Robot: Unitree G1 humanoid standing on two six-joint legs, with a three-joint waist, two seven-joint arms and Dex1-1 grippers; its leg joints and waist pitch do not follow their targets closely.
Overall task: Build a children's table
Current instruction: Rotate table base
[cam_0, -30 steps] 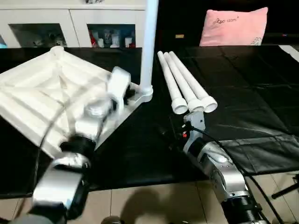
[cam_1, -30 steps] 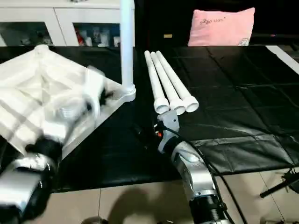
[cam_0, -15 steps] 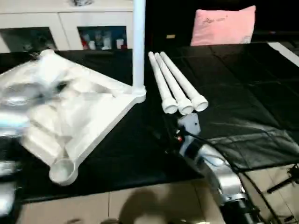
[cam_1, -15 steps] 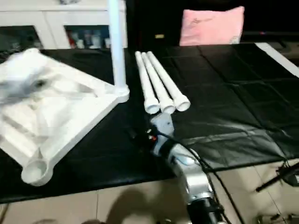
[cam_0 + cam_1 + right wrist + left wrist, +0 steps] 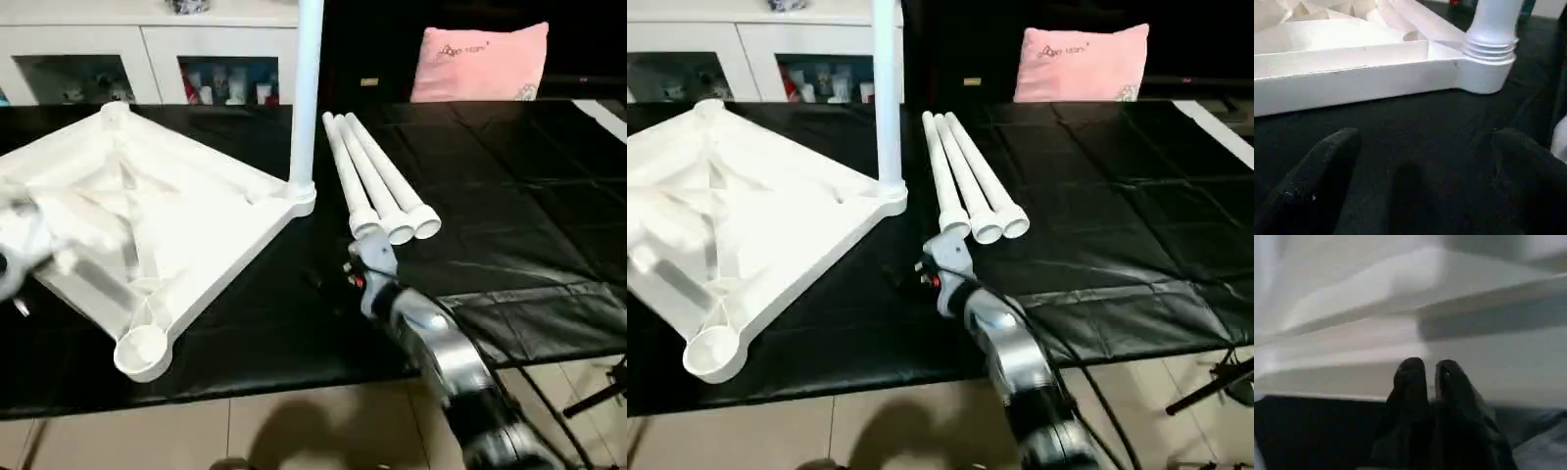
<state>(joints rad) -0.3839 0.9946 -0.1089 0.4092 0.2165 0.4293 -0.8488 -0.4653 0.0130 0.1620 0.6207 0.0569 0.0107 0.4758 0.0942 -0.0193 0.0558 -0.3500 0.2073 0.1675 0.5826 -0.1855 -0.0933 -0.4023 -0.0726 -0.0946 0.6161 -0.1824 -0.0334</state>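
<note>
The tabletop [image 5: 147,225] lies ribbed side up on the black desk [image 5: 509,176], one leg [image 5: 306,98] already upright in its right corner socket, three loose legs [image 5: 377,181] just beside it. They look light, stiff and slick (hollow plastic tubes), best gripped mid-shaft. Right end effector [image 5: 1420,166] gapes empty near their wide ends; left end effector [image 5: 1430,377] is clenched on nothing

White tabletop upside down, one leg fitted, three legs loose beside it.

The tabletop [image 5: 147,225] lies ribbed side up on the black surface, an empty round socket [image 5: 142,348] at its near corner. One leg [image 5: 306,98] stands upright in the right corner socket. Three tapered legs [image 5: 377,176] lie touching side by side, open ends nearest.
</note>
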